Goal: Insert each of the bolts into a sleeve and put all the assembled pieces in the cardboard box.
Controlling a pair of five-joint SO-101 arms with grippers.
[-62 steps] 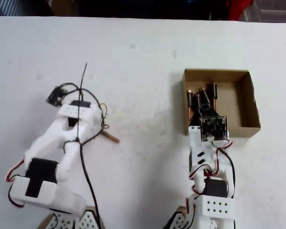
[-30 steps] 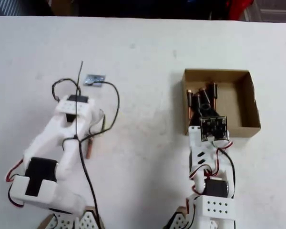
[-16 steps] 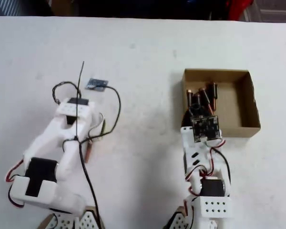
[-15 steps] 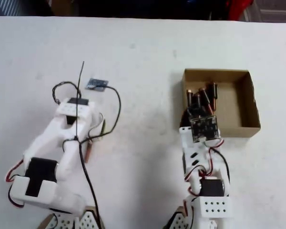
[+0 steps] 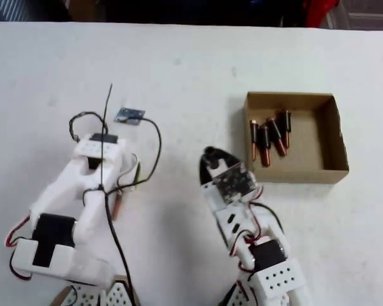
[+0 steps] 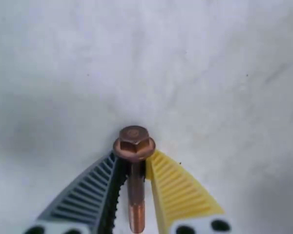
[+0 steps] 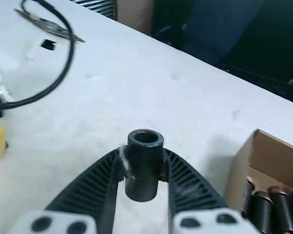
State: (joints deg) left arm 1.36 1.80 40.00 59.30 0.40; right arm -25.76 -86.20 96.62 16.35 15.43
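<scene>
My left gripper (image 6: 134, 158) is shut on a copper bolt (image 6: 135, 170), hex head outward, close above the white table. From above, that bolt (image 5: 117, 205) pokes out beside the left arm's white wrist. My right gripper (image 7: 144, 168) is shut on a black sleeve (image 7: 144, 156), held upright with its bore facing up. In the high view the sleeve (image 5: 210, 157) is left of the cardboard box (image 5: 292, 173). Several assembled pieces (image 5: 269, 136) lie in the box's left half, and the right wrist view shows these pieces (image 7: 271, 207) too.
The small circuit board (image 5: 129, 115) of the left arm's wrist camera is held above the table, with a black cable (image 5: 156, 143) looping from it. A thin black wire (image 5: 108, 102) stands up near it. Bare table lies between the two arms.
The right arm has drawn back from the box and swung left, carrying the black sleeve. The left gripper turned its bolt from pointing right to pointing toward the table's front.
</scene>
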